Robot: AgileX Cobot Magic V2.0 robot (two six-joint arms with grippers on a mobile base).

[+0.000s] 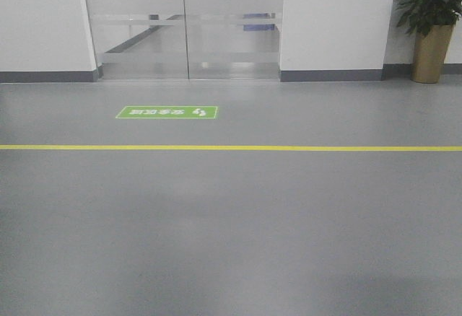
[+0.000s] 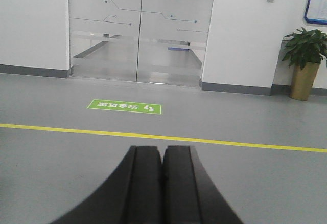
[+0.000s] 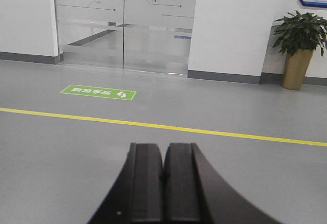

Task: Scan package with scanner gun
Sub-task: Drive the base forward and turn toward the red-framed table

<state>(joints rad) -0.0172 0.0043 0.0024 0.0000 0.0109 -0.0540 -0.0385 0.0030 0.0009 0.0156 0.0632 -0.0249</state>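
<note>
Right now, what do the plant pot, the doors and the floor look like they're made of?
Plant pot: likely metal or metallic paint, going by its gold sheen. Doors: glass, see-through with frosted bands. Floor: smooth grey vinyl or epoxy, seamless, faintly glossy.

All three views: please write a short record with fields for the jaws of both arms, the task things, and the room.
left gripper: jaws shut, holding nothing
right gripper: jaws shut, holding nothing
package: not in any view
scanner gun: not in any view
floor: grey, with a yellow line and a green sign
background: glass doors in the middle, potted plant at the right
</note>
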